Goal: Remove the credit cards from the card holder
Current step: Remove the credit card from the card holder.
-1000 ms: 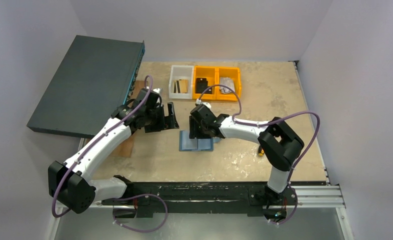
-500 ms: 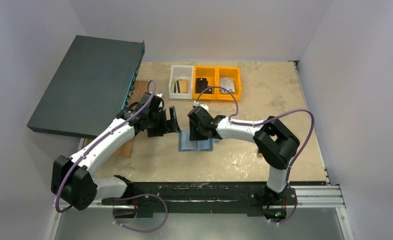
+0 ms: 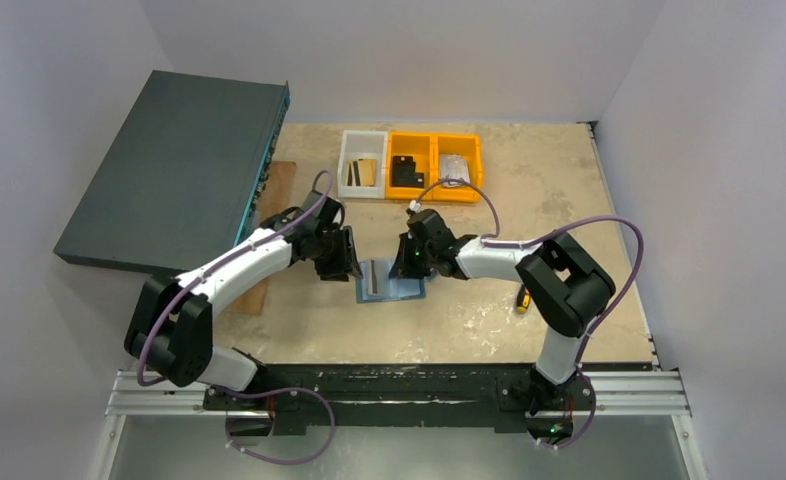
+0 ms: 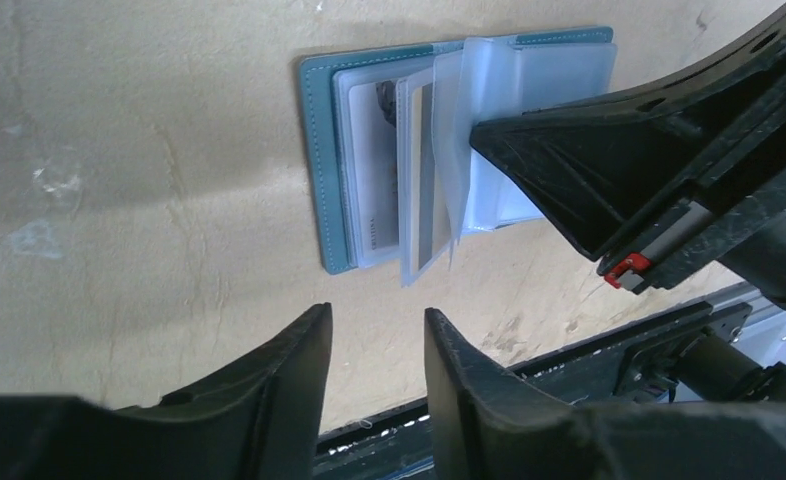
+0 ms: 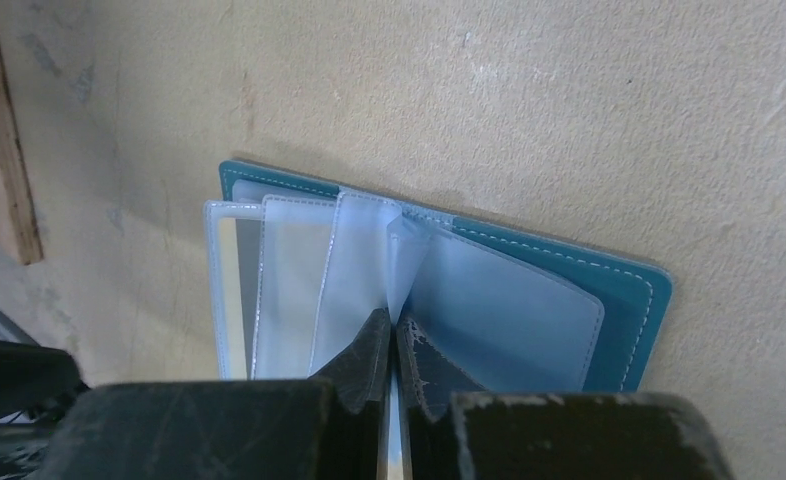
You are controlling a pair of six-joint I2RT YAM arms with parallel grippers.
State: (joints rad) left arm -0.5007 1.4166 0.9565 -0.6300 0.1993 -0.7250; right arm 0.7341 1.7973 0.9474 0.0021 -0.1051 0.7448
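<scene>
Teal card holder (image 3: 391,284) laid open on the scuffed beige table (image 3: 529,200), between the two grippers.
Its stitched rectangular cover is spread flat, with glossy translucent plastic sleeves (image 5: 289,280) fanned above it. A silvery-grey credit card (image 4: 369,190) is seen in the leftmost pocket. One sleeve (image 5: 401,270) is pinched by the right gripper (image 5: 391,330), fingers pressed together. The left gripper (image 4: 377,335) is partly spread beside the holder, gripping nothing.

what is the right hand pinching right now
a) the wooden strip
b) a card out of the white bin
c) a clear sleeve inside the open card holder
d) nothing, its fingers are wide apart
C: in the right wrist view the right hand is shut on a clear sleeve that stands up from the open card holder lying on the table.
</scene>
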